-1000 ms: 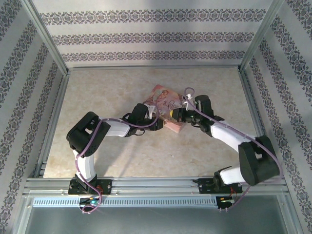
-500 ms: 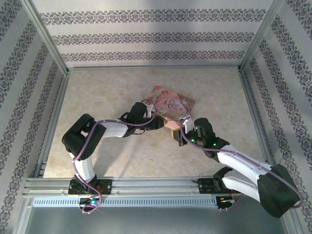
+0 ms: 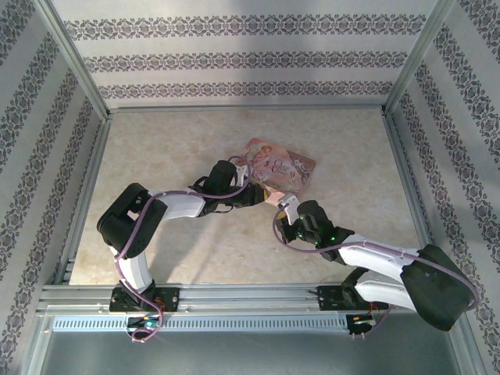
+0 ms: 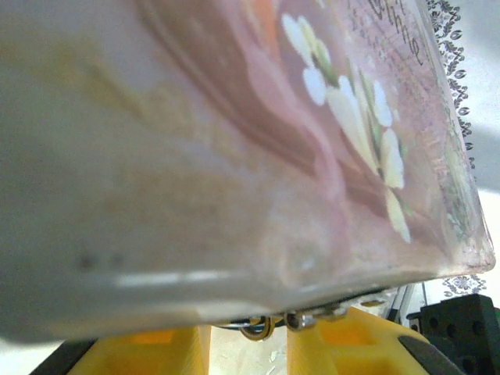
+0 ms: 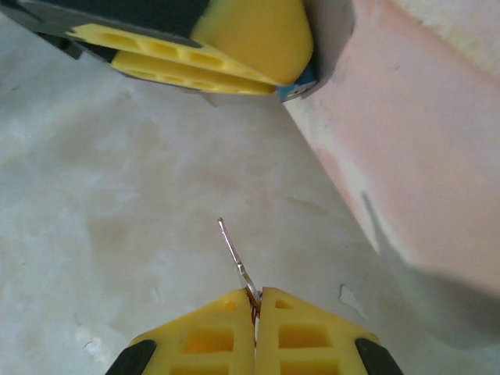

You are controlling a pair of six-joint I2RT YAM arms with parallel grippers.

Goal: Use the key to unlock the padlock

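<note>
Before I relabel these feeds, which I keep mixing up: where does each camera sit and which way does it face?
Top external: above and behind the bases, looking down on the beige table; left arm and right arm show.
Left wrist: close against the pink illustrated rectangular box; left pincer at bottom.
Right wrist: down at the table; right pincer shut on the thin silvery key.
Shared: right wrist also sees box and left pincer.

The box (image 3: 280, 170) is pink with white flowers, the key (image 5: 233, 251) silvery, the table (image 3: 172, 156) marbled beige, the walls (image 3: 234, 47) white with dark floral bands.
</note>
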